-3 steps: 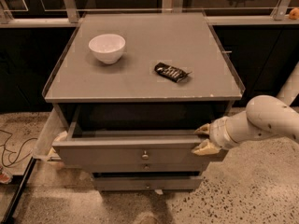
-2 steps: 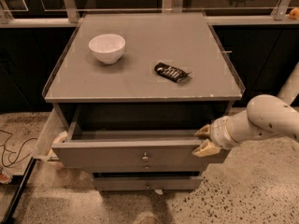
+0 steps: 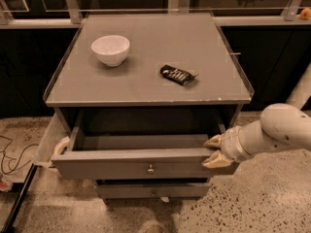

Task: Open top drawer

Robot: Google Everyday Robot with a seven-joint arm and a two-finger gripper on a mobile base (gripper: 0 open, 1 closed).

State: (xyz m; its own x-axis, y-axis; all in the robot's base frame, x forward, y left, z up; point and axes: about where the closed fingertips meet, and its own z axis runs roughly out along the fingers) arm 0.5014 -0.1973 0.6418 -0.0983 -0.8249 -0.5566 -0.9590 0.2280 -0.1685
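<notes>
The top drawer (image 3: 121,166) of the grey cabinet is pulled partly out, showing its deep grey interior, with a small round metal knob (image 3: 150,169) at the centre of its front. My gripper (image 3: 215,151) is at the right end of the drawer front. One cream fingertip (image 3: 213,141) is inside, behind the front panel, and the other is on its outer face, so the fingers are shut on the panel's top edge. My white arm (image 3: 282,130) reaches in from the right.
A white bowl (image 3: 111,50) and a dark snack packet (image 3: 178,74) lie on the cabinet top (image 3: 146,28). A shallower lower drawer (image 3: 146,191) sits slightly out below. A white panel (image 3: 48,140) leans at the cabinet's left, with cables (image 3: 9,154) on the speckled floor.
The top drawer has slid a little further out toward the camera, and my gripper has moved with it on its right end.
</notes>
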